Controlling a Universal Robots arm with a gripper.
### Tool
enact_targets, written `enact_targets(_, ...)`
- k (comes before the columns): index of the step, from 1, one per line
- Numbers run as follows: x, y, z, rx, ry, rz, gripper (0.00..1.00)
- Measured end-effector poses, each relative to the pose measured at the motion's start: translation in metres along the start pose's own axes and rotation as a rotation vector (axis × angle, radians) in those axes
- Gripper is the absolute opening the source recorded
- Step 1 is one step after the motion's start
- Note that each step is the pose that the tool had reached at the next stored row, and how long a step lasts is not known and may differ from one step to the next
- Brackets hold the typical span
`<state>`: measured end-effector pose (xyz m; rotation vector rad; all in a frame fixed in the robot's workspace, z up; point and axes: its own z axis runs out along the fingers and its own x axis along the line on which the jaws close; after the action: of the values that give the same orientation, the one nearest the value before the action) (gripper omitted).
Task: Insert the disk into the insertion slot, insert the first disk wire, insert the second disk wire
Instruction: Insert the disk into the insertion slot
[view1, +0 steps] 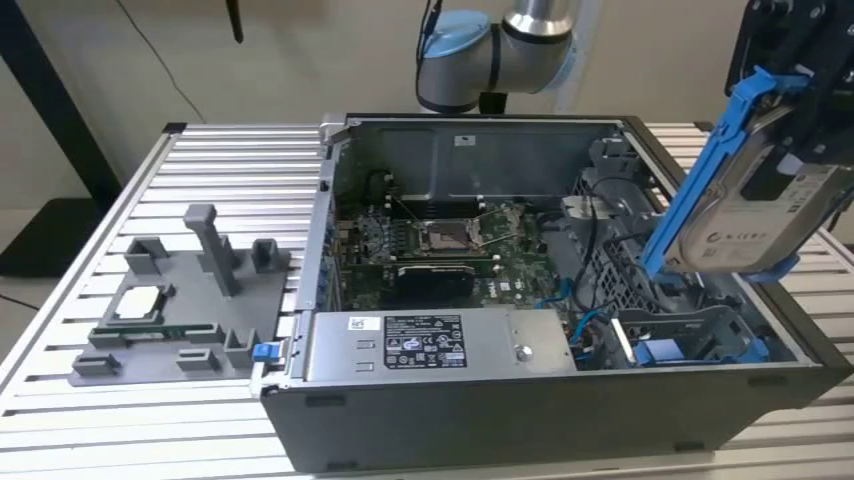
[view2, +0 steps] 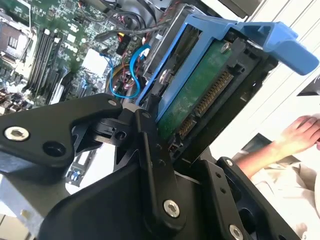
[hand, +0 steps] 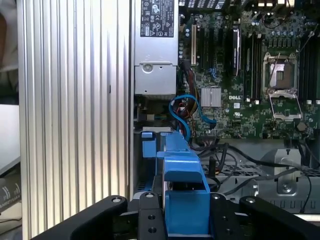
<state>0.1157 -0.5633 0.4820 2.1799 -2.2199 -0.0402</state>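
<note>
Blue plastic frames the flat silver-grey disk (view1: 747, 225), which we see pinched in the black tool (view2: 172, 132), tilted above the grey perforated insertion slot (view1: 694, 325) and clear of it. The second wrist view shows its green circuit board (view2: 195, 95); the exterior view shows its labelled face.

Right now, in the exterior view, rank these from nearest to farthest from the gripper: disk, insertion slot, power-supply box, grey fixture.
1. The disk: held in the gripper, raised at the exterior view's right.
2. The insertion slot: below the disk, in the case's right corner.
3. The power-supply box: along the case's near edge, mid-view.
4. The grey fixture: outside the case, at the exterior view's left.
</note>
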Motion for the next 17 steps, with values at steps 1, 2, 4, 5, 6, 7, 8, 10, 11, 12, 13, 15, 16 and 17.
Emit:
enact_targets(1, 0.0008, -0.0003, 0.0005, 0.0, -0.0001, 0.0, 0.0)
enact_targets(2, 0.0014, -0.0005, 0.0011, 0.0, -0.0002, 0.0, 0.0)
enact_targets(4, 0.0021, -0.001, 0.0023, 0.0, -0.0002, 0.0, 0.0)
enact_targets(5, 0.0024, -0.0012, 0.003, 0.0, 0.0001, 0.0, 0.0)
enact_targets(6, 0.0025, -0.0014, 0.0039, 0.0, 0.0001, 0.0, 0.0)
enact_targets(7, 0.0026, -0.0015, 0.0048, 0.0, 0.0001, 0.0, 0.0)
enact_targets(8, 0.0027, -0.0016, 0.0057, 0.0, 0.0002, 0.0, 0.0)
enact_targets(10, 0.0027, -0.0018, 0.0075, 0.0, 0.0, 0.0, 0.0)
enact_targets(11, 0.0027, -0.0019, 0.0081, 0.0, 0.0, 0.0, 0.0)
enact_targets(12, 0.0027, -0.0019, 0.0087, 0.0, 0.0001, 0.0, 0.0)
enact_targets(13, 0.0027, -0.0019, 0.0093, 0.0, 0.0, 0.0, 0.0)
enact_targets(15, 0.0027, -0.002, 0.0106, 0.0, -0.0001, 0.0, 0.0)
enact_targets(16, 0.0027, -0.002, 0.0112, 0.0, -0.0001, 0.0, 0.0)
enact_targets(17, 0.0027, -0.002, 0.0117, 0.0, 0.0, 0.0, 0.0)
